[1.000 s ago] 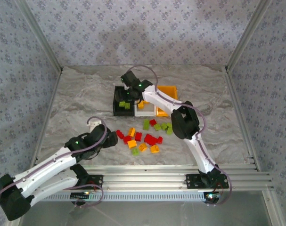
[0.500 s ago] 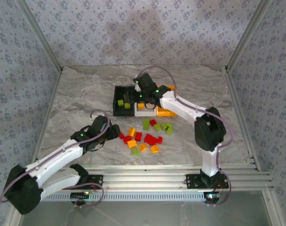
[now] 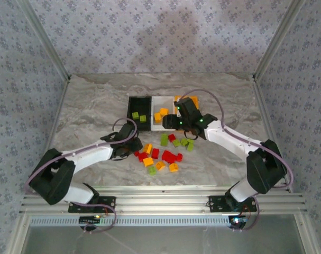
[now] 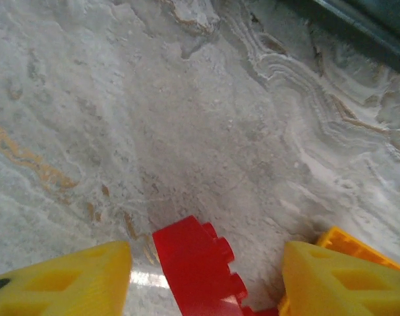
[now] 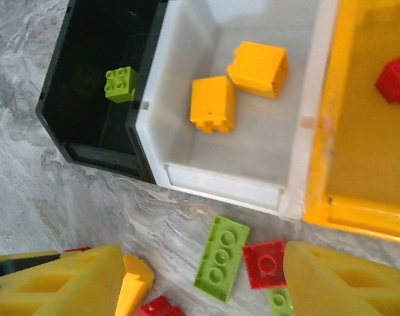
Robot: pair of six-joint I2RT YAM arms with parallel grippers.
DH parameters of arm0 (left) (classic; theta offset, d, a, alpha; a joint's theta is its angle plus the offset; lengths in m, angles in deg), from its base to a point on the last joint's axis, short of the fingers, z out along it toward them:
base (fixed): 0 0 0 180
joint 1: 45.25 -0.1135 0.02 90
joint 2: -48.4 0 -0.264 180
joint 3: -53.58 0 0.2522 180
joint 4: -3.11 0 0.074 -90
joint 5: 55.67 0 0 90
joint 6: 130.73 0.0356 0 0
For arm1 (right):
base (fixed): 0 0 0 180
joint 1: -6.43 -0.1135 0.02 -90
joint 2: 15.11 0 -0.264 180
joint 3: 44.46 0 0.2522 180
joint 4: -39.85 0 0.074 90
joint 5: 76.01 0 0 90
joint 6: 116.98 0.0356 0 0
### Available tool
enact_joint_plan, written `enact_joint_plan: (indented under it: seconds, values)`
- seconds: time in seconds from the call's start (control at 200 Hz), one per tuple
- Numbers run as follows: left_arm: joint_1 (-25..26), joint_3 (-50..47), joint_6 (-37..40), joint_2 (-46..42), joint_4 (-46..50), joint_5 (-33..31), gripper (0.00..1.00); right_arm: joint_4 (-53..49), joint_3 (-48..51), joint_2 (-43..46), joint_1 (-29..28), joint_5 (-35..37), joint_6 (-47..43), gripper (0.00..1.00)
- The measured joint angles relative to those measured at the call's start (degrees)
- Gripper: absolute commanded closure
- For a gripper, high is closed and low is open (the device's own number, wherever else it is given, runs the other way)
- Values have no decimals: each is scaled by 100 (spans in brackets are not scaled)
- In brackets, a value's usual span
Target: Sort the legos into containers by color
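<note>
Blue-patterned walls (image 3: 160, 37) enclose a grey marbled table (image 3: 86, 106) bearing, side by side, a black bin (image 5: 94, 52), white bin (image 5: 265, 131) and orange-yellow bin (image 5: 364, 131), loose legos (image 3: 165, 154) before them, the left gripper (image 4: 206, 253) parted astride a red lego (image 4: 193, 276), the right gripper (image 5: 203, 257) parted and empty.

Worktop (image 4: 186, 131): grey-veined stone look, smooth, with a faint sheen and a small glare patch at the lower left of the left wrist view. Legos (image 5: 221, 258): hard moulded plastic, glossy; black bin (image 5: 87, 46), white bin (image 5: 265, 151) and orange-yellow bin (image 5: 364, 118) are smooth plastic, the white one semi-matt. Rail (image 3: 160, 198) across the bottom of the top view: ribbed bare metal, dull shine.
</note>
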Motion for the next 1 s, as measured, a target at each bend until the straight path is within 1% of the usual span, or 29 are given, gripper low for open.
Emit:
enact_joint_plan:
  seconds: [0.105,0.385,0.44,0.545,0.61,0.695,0.785,0.885,0.999]
  values:
    - [0,4,-59,160,-28,9,66,15,271,293,79,24,26,33]
    - [0,0,-90,114,-72,0,91,33,634,876,348,83,105,33]
    - [0,0,-26,55,22,0,94,33,680,960,404,83,129,33]
    - [13,39,133,-138,299,-4,94,33,813,1145,516,90,160,33]
    - [57,243,286,-212,540,-7,95,33,960,1316,588,127,188,33]
    - [188,817,522,-190,798,-22,95,-17,1176,1569,671,175,212,33]
    - [428,1803,793,133,911,-63,96,-68,1416,1829,756,229,254,33]
    - [695,3106,1088,942,833,-52,97,-197,1709,2096,887,280,299,33]
    - [857,4380,1421,1989,745,31,95,-376,1996,2367,1054,319,345,33]
